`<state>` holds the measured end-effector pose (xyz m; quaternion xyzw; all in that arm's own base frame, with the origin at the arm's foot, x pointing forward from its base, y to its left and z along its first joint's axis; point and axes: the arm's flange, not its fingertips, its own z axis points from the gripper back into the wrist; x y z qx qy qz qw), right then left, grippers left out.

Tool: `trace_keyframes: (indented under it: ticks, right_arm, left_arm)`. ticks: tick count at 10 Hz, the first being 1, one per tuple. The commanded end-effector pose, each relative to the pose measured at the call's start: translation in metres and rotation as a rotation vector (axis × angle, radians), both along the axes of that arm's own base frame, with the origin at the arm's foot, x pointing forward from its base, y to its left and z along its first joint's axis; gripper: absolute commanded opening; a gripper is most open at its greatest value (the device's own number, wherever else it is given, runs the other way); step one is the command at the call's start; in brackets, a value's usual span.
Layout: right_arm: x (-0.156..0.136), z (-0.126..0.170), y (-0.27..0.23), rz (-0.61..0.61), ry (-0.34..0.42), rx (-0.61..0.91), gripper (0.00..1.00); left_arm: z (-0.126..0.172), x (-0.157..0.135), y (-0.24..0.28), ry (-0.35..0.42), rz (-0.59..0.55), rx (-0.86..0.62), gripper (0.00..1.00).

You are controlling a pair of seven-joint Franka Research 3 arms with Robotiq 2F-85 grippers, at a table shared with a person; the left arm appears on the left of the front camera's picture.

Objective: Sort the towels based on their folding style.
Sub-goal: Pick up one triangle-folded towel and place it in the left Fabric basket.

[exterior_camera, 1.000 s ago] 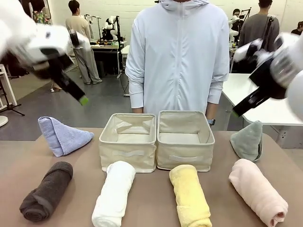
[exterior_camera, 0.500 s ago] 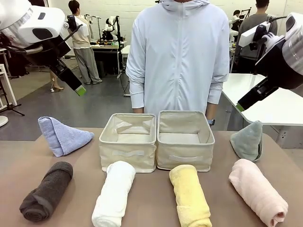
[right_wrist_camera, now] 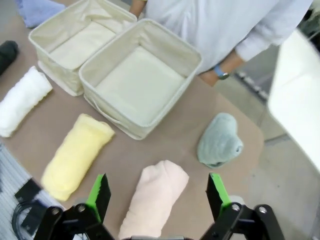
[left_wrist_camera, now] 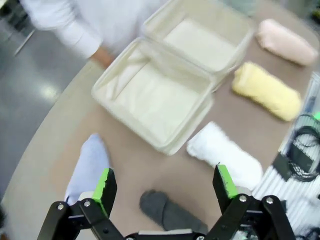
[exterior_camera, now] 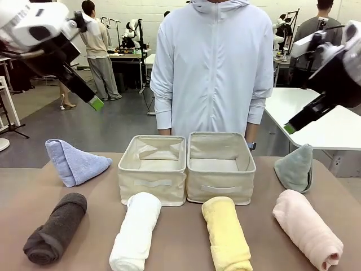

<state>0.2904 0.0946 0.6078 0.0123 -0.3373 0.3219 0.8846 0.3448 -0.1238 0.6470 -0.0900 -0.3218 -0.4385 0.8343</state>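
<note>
With my left claw [left_wrist_camera: 165, 181] and right claw [right_wrist_camera: 157, 186] both released, I move the right high above the table.

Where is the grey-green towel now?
In the front view, the grey-green towel sits on the robot's right, behind the pink rolled towel, right of the right-hand basket.

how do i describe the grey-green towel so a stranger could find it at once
Find the two cream baskets mid-table, then look to the robot's right of them. The grey-green towel sits there, just beyond the pink roll. It is cone-folded, not rolled, and the only other cone, the lavender-blue towel, lies far on the left.
</note>
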Motion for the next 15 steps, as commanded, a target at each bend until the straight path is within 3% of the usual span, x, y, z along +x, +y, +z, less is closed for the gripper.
trace_keyframes:
  ticks: [1, 3, 4, 7, 11, 15]
  right_arm:
    - [0.025, -0.013, -0.086, 0.183, 0.105, 0.314, 1.0]
    - [0.04, -0.036, -0.157, 0.289, 0.093, 0.561, 1.0]
    - [0.043, -0.049, -0.185, 0.315, 0.071, 0.625, 1.0]
    - [0.029, -0.061, -0.241, 0.383, -0.051, 0.728, 1.0]
    - [-0.012, -0.048, -0.272, 0.38, -0.151, 0.693, 1.0]
    - [-0.041, -0.034, -0.278, 0.47, -0.051, 0.596, 1.0]
  left_arm:
    - [-0.005, 0.033, 0.068, 0.194, -0.343, -0.207, 1.0]
    - [-0.03, 0.065, 0.14, 0.255, -0.459, -0.318, 1.0]
    - [-0.039, 0.067, 0.167, 0.234, -0.486, -0.379, 1.0]
    - [-0.03, 0.046, 0.214, 0.115, -0.487, -0.347, 1.0]
    - [-0.02, 0.014, 0.248, 0.063, -0.374, -0.334, 1.0]
    - [-0.015, 0.001, 0.266, 0.012, -0.296, -0.371, 1.0]
